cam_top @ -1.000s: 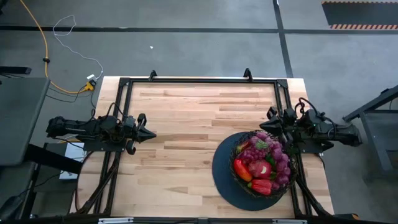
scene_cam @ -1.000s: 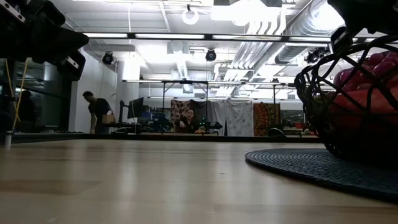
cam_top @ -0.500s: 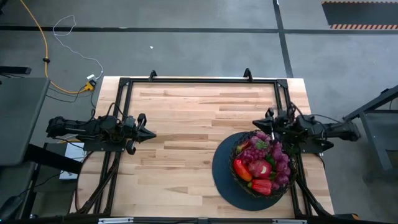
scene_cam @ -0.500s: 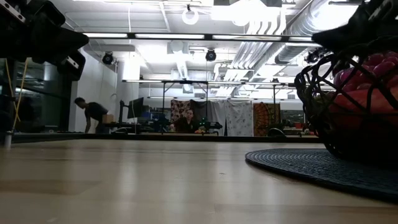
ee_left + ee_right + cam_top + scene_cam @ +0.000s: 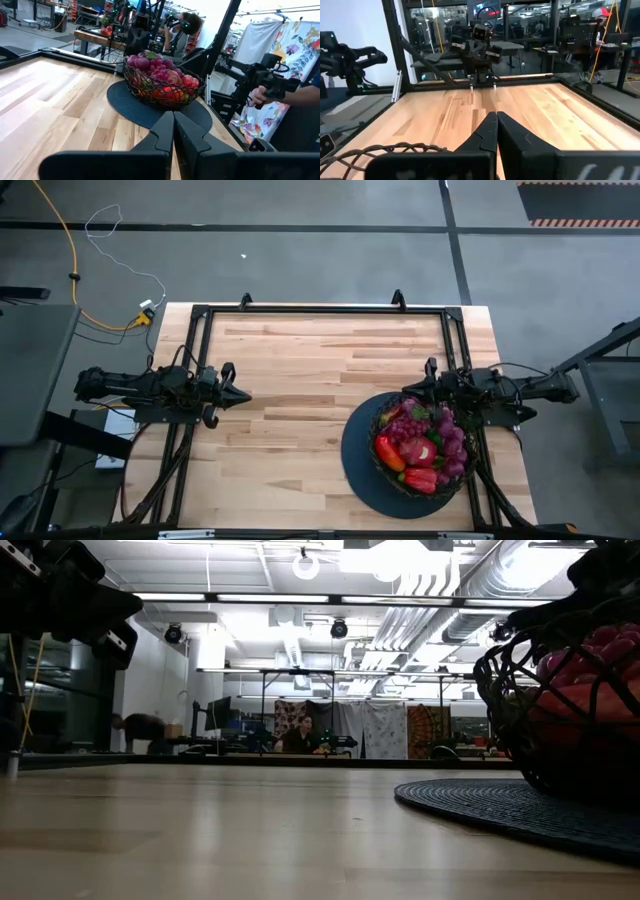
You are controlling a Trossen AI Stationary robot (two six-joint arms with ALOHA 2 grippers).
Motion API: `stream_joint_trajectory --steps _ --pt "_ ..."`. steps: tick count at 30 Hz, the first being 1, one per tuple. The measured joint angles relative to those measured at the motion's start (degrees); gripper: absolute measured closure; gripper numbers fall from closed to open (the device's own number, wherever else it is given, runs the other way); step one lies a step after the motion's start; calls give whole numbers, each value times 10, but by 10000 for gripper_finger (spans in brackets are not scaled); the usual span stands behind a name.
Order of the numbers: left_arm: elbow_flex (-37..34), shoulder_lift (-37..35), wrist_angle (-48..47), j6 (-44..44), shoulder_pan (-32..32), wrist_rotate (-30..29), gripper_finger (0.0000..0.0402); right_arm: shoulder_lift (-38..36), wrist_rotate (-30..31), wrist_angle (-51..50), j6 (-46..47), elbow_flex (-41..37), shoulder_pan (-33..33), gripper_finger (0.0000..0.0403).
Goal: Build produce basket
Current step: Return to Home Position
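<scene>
Jaws of both grippers are pressed shut and empty; the left gripper [image 5: 243, 394] hangs over the left edge of the wooden table [image 5: 300, 370], and the right gripper [image 5: 407, 392] hangs above the basket's rim. That wire basket [image 5: 515, 745], heaped with produce [image 5: 420, 442], stands on a dark round mat [image 5: 357, 467] at the table's right side.

The high camera looks straight down on the whole bench [image 5: 300, 410], basket [image 5: 422, 442] included. The low camera sits at bench-top level close beside the basket, facing level across the wood into the room. The left wrist camera faces the basket from far across the bench, while the right wrist camera, just over the basket's rim, faces away toward the left arm [image 5: 480, 47]; all four show the basket.
</scene>
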Motion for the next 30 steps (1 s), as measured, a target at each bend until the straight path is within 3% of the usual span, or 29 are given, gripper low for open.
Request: stream_joint_trajectory --steps 17,30 --pt "0 0 0 0 0 0 401 0 0 -1 169 0 0 403" --pt "0 0 0 0 0 0 401 0 0 -2 172 0 0 403"
